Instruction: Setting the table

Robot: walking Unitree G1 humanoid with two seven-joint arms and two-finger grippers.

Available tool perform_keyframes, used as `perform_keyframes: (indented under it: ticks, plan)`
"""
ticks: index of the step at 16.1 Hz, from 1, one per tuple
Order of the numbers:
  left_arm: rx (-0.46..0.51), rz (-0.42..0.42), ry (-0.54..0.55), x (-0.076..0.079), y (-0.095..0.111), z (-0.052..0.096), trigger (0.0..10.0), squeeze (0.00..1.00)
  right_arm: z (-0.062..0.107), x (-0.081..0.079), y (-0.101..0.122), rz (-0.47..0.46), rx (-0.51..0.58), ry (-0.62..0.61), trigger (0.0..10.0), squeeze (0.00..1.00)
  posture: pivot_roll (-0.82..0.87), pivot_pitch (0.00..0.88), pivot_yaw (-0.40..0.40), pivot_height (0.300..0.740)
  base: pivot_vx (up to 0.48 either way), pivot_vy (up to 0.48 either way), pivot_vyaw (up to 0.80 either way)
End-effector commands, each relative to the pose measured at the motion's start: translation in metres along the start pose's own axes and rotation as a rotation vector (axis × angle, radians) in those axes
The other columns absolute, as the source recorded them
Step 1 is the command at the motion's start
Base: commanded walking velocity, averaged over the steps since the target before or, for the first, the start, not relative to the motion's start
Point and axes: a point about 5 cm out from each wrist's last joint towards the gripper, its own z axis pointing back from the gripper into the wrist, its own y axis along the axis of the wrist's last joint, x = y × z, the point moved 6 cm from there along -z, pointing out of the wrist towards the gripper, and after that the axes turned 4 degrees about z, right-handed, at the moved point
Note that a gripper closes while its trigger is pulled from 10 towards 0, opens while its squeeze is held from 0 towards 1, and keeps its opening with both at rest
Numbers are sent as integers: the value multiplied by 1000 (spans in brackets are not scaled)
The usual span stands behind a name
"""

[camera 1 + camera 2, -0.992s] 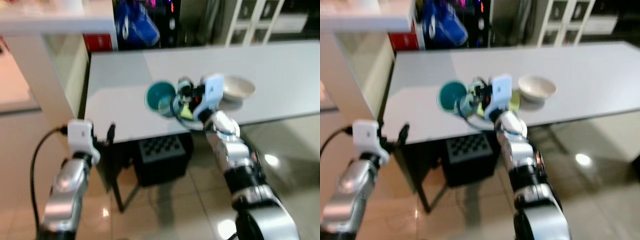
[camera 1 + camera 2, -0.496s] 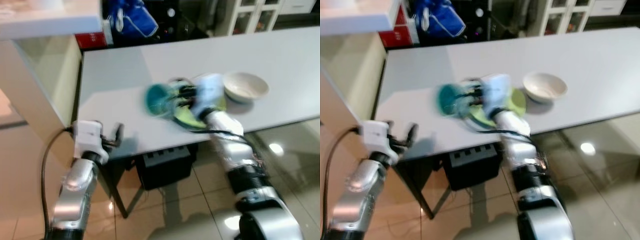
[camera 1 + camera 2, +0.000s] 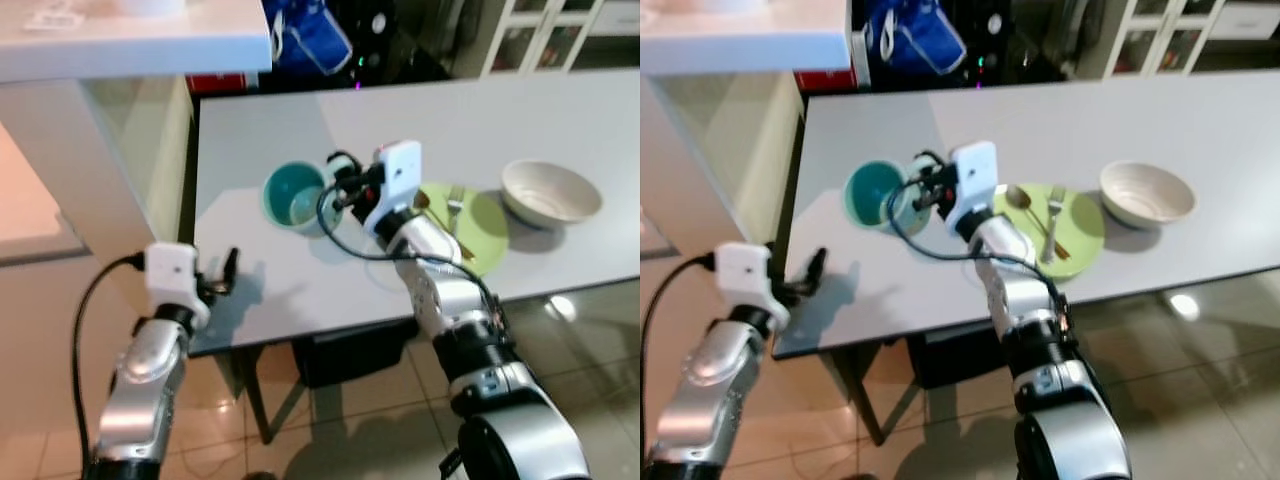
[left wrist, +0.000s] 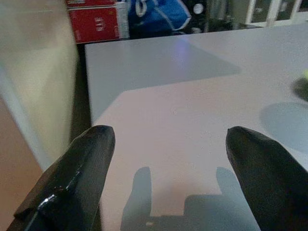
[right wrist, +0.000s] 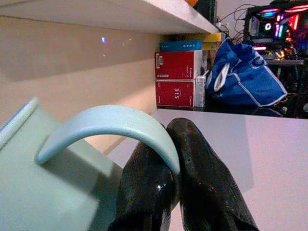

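While our left gripper point(image 4: 168, 168) waits wide open and empty at the table point(image 3: 600, 120) edge, our right gripper point(image 5: 179, 159) pinches the teal mug point(image 3: 293, 195) by its handle point(image 5: 108, 127)

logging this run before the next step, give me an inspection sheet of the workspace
surface: grey table, bare at its near left corner
job's things: teal mug tilted, held by its handle; green plate carrying a fork and a spoon; white bowl beside the plate, apart from it
clutter: nothing seen on the table
grippers: right gripper pinched on the mug handle; left gripper spread open over the table's near left corner, holding nothing
cables: black cable looped by the right wrist; another at the left arm
surroundings: white counter, blue bag, red boxes, glossy tiled floor
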Motion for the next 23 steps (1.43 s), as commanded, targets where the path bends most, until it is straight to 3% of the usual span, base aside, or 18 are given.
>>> perform_keyframes:
  ticks: [1,2,5,10,15,21,22,23]
  plan:
    - [15,-9,-2,0,4,-1,10000,0,-4,0,5,-15,11,-5,10000,0,76,0,10,740,0,0,0]
    - [21,-11,-2,0,7,0,10000,0,-8,11,-11,-51,-48,-68,10000,0,93,0,6,740,0,0,0]
    - [21,-25,1,-1,10,6,10000,0,-6,14,-44,-131,-166,-130,10000,0,121,0,4,740,0,0,0]
    - [12,-61,18,-11,14,18,10000,0,4,11,-81,-105,-314,-184,10000,0,157,0,11,740,0,0,0]
    - [-18,-88,19,-14,13,28,10000,0,26,14,-115,-113,-440,-265,10000,0,185,0,25,740,0,0,0]
    - [-42,-103,19,-18,13,32,10000,0,41,13,-133,-110,-497,-302,10000,0,183,15,39,740,0,0,0]
    - [-45,-103,17,-18,13,32,10000,0,42,12,-134,-110,-500,-305,10000,129,181,18,41,740,0,0,0]
    - [-47,-104,16,-18,13,32,10000,0,42,13,-134,-111,-501,-307,10000,129,182,18,42,740,0,0,0]
